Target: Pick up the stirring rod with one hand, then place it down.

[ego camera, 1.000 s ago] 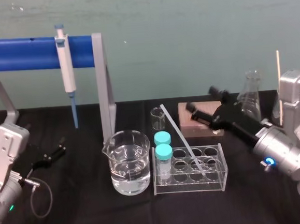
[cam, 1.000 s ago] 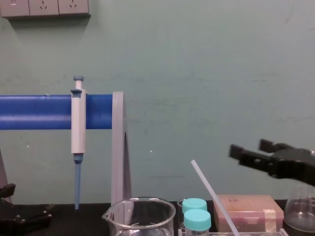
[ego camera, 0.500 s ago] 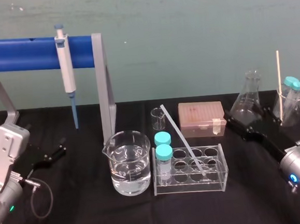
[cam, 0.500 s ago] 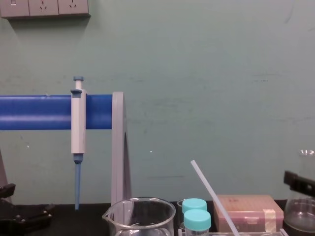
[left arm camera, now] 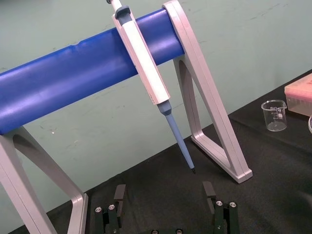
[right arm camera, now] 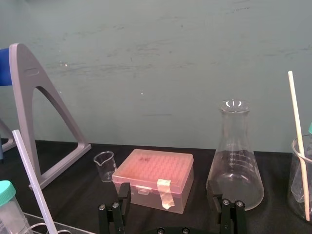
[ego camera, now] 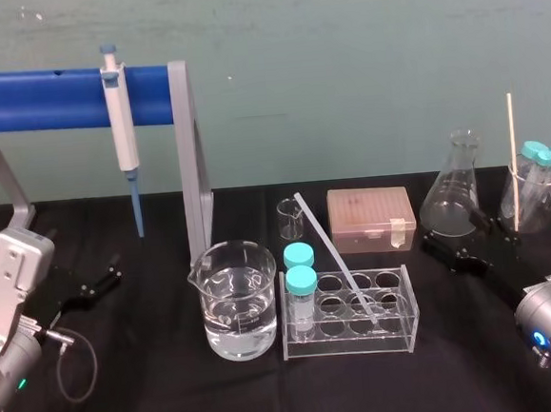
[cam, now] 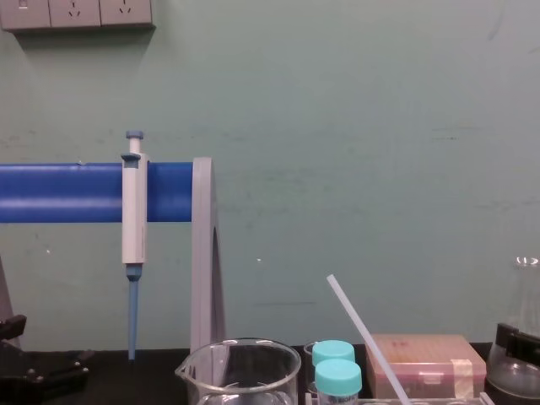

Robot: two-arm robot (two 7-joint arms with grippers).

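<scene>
Step call: the stirring rod (ego camera: 335,256) is down, not held. It leans in the clear test-tube rack (ego camera: 348,339) mid-tabletop toward the front edge, with its lower end in a rack well and its top tilted toward the back-left. Nothing touches it. These views don't settle whether this is pre-pick or post-place.

Right hand (right arm camera: 168,187) is released, fingers spread with nothing between them. It sits low near the right edge, just beside the Erlenmeyer flask (ego camera: 454,192) and well apart from the rod. Left hand (left arm camera: 163,187) is also released, parked near the left edge under the pipette stand (ego camera: 38,101).

If the pick is pending, the right hand likely has to travel in toward the rack, clearing the flask and the pink tip box (ego camera: 372,216). It should clamp the free upper length of the rod above the rack and draw it out along its tilt. Risks are tipping the rack or knocking the teal-capped tubes (ego camera: 300,280) and the water beaker (ego camera: 233,300).

Surface: the tabletop (ego camera: 157,397) is matte black. A pipette (ego camera: 122,132) hangs on the blue bar at the back-left.

Room: plain teal wall close behind, with wall sockets (cam: 76,13) high on it.
</scene>
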